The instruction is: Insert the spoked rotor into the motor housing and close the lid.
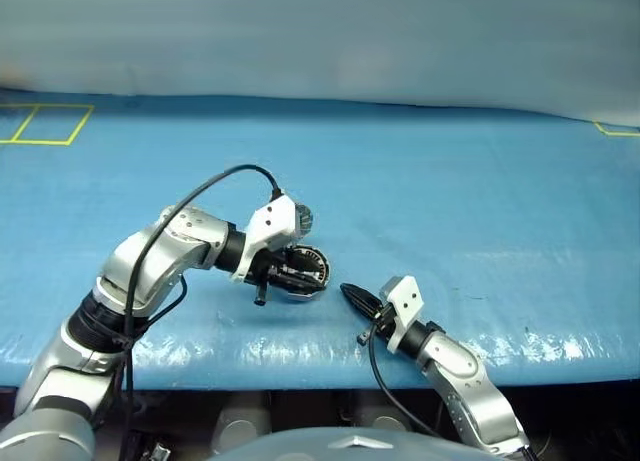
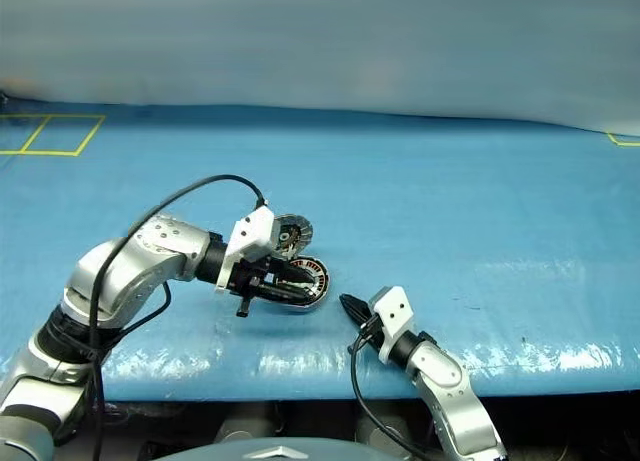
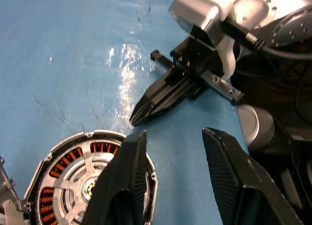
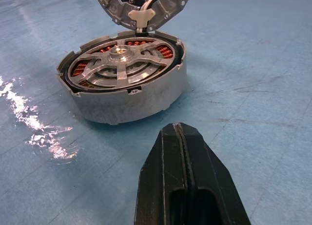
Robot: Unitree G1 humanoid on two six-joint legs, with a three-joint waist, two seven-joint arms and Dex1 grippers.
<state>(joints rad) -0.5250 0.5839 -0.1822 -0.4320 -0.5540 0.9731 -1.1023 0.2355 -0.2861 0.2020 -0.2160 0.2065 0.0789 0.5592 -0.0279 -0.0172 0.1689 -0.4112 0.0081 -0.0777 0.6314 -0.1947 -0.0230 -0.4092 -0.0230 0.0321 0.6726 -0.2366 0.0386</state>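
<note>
The motor housing sits flat on the blue table, open face up, well in from the near edge and left of its middle. The spoked rotor lies level inside it, hub pointing straight up, with copper windings showing between the spokes. The lid stands tilted up at the housing's far rim, joined there by a small white piece, its inner face turned toward the housing. The left gripper hovers over the housing, pointing toward the right gripper; its two ribbed fingers are spread apart with nothing between them, and one finger overlaps the housing's rim in the left wrist view while the other is over bare table. The right gripper rests low near the table's near edge, just beside the housing and apart from it, fingers pressed together on nothing, tip aimed at the housing's side wall
</note>
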